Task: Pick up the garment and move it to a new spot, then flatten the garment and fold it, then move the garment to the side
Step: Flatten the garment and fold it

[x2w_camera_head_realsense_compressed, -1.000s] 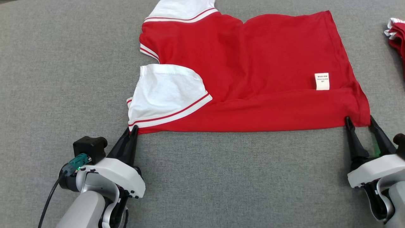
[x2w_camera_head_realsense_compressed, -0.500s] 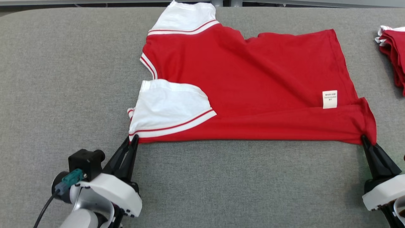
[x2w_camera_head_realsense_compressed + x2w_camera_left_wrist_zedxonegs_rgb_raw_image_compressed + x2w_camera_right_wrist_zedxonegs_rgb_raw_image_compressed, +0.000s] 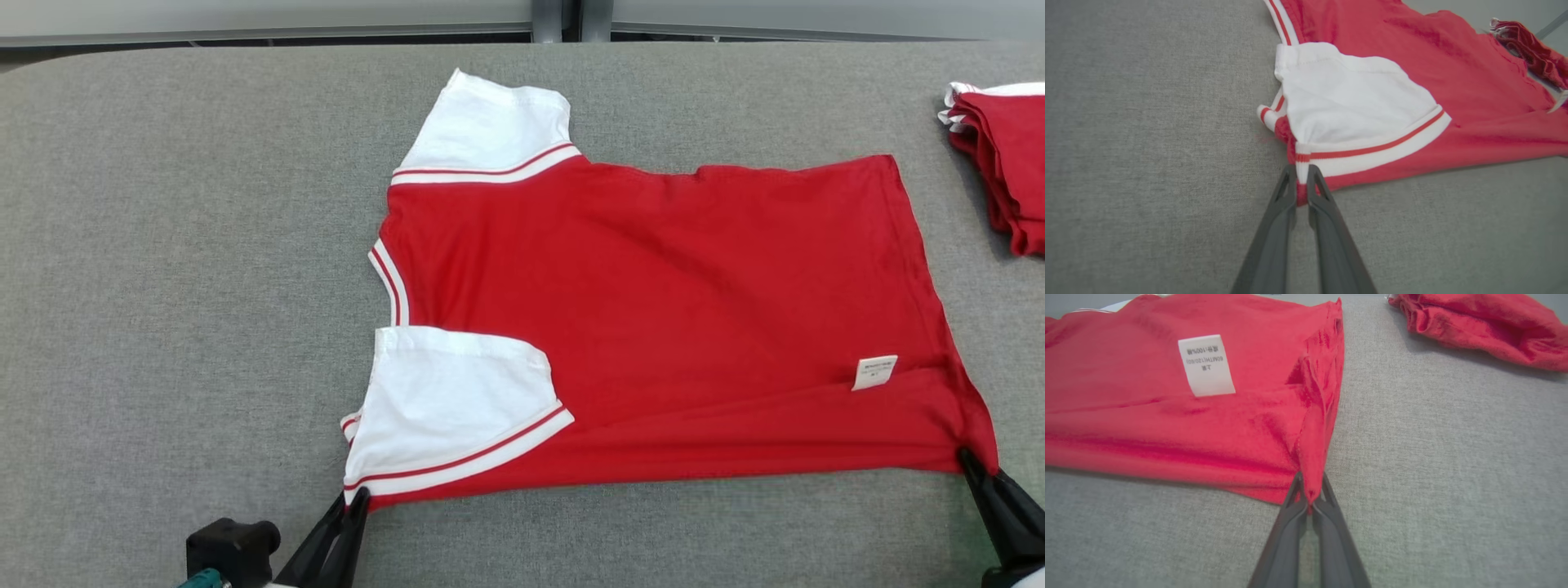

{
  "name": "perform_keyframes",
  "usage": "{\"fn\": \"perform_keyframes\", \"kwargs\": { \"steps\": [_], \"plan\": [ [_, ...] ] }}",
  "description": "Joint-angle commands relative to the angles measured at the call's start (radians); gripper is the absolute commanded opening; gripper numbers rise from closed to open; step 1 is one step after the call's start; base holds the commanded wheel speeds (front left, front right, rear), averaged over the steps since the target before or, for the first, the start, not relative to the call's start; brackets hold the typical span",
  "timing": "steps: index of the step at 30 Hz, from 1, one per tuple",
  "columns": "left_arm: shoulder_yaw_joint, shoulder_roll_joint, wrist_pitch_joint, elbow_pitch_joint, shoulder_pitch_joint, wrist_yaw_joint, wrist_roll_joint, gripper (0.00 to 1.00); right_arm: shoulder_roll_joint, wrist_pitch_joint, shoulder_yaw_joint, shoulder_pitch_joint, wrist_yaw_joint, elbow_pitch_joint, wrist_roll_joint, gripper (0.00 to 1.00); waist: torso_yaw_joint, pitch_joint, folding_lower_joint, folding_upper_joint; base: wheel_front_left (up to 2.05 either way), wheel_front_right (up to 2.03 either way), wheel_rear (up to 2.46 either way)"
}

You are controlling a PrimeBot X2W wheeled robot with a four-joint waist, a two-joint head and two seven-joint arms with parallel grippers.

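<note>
Snapping shut within the last second, the right gripper (image 3: 1311, 479) now bites the hem corner that its spread jaws straddled before, and the head camera has tilted up to show the grey table's (image 3: 163, 245) far edge. From left to right: the left gripper (image 3: 1301, 169), fingers drawn almost together, pinches the garment's (image 3: 653, 302) near left corner, just below the striped cuff of the near sleeve (image 3: 457, 392), which lies turned in over the red body; the far sleeve (image 3: 490, 122) sticks out at the garment's far left corner; a white care label (image 3: 874, 371) sits near its right hem; the right gripper holds the near right corner; a pile of folded red clothes (image 3: 1000, 155) rests well apart from the garment's right hem. Pickup and placing look finished, with the garment spread on the table and largely smooth; with both near corners held, the first fold, already made, is being pulled straight, and the move aside remains. Count: one spread garment, two sleeves, one label, two grippers, one pile, its pieces too bunched to number.
</note>
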Motion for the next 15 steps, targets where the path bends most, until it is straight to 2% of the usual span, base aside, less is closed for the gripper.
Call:
{"fn": "perform_keyframes", "kwargs": {
  "steps": [1, 7, 8, 9, 10, 11, 13, 14, 15],
  "plan": [
    [0.005, 0.008, -0.001, -0.006, 0.009, 0.011, 0.0, 0.0, -0.01, 0.003, -0.012, 0.018, -0.003, -0.006, 0.005, 0.0, 0.002, -0.004, 0.0, -0.0001, 0.0, 0.0, 0.0],
    [0.003, 0.006, 0.003, -0.032, 0.039, 0.03, -0.005, 0.0, -0.013, 0.032, -0.066, 0.094, -0.003, -0.064, 0.007, 0.0, 0.001, -0.018, 0.0, -0.0001, 0.0, 0.0, 0.0],
    [-0.001, 0.011, 0.004, -0.028, 0.034, 0.029, 0.004, 0.0, -0.011, 0.036, -0.071, 0.098, -0.003, -0.068, -0.001, 0.18, 0.0, -0.019, 0.0, -0.0001, 0.0, 0.0, 0.0],
    [-0.007, 0.017, 0.004, -0.025, 0.025, 0.026, 0.019, 0.0, -0.008, 0.042, -0.077, 0.102, -0.003, -0.07, -0.009, 0.49, -0.001, -0.02, 0.0, -0.0001, 0.0, 0.0, 0.0],
    [-0.015, 0.015, 0.005, -0.022, 0.017, 0.021, 0.022, 0.0, -0.001, 0.044, -0.082, 0.102, -0.003, -0.075, -0.015, 1.0, -0.002, -0.021, 0.0, -0.0001, 0.0, 0.0, 0.0],
    [-0.021, 0.008, 0.007, -0.019, 0.012, 0.02, 0.022, 0.09, 0.005, 0.048, -0.087, 0.105, -0.003, -0.079, -0.02, 1.0, -0.003, -0.022, 0.0, -0.0001, 0.0, 0.0, 0.0],
    [-0.031, 0.002, 0.008, -0.01, 0.006, 0.016, 0.023, 0.38, 0.013, 0.052, -0.097, 0.112, -0.003, -0.088, -0.028, 1.0, -0.003, -0.025, 0.0, -0.0001, 0.0, 0.0, 0.0],
    [-0.036, -0.001, 0.012, -0.004, 0.004, 0.014, 0.022, 0.71, 0.015, 0.056, -0.103, 0.118, -0.003, -0.093, -0.03, 1.0, -0.003, -0.027, 0.0, -0.0001, 0.0, 0.0, 0.0],
    [-0.041, -0.003, 0.017, 0.003, 0.004, 0.014, 0.02, 1.0, 0.016, 0.061, -0.109, 0.126, -0.003, -0.095, -0.031, 1.0, -0.003, -0.03, 0.0, -0.0001, 0.0, 0.0, 0.0]
  ]
}}
